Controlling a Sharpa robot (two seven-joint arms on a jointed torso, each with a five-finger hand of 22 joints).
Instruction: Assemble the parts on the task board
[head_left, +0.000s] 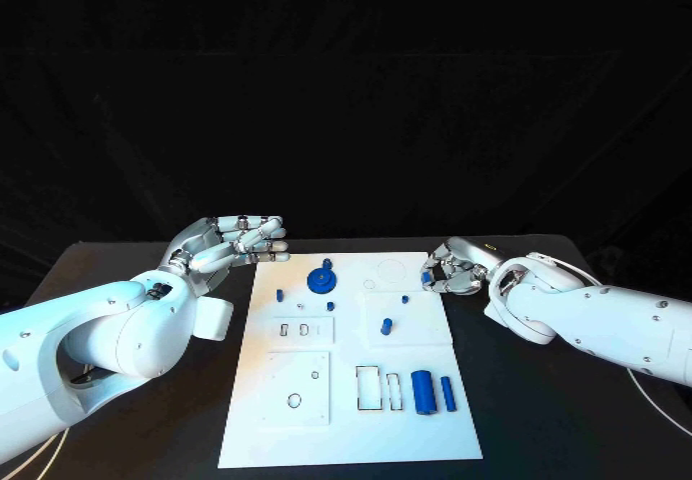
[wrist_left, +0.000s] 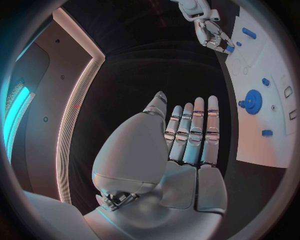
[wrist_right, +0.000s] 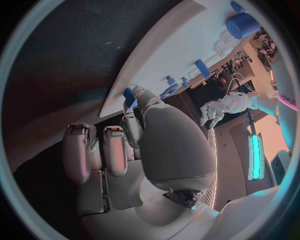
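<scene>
We judge a pick-up underway: our right hand (head_left: 456, 275) pinches a small blue part (wrist_right: 129, 96) at the task board (head_left: 346, 440) edge; next comes seating it. Left hand (head_left: 231, 245) hovers empty, fingers loosely apart.

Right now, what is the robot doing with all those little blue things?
It is putting small blue parts together on the white task board. The right hand is at the board's far right edge, pinching a small blue piece between its fingertips. The left hand is held open above the table beside the board's far left corner, holding nothing. A blue gear sits on the board, and a blue cylinder lies nearer the robot.
</scene>
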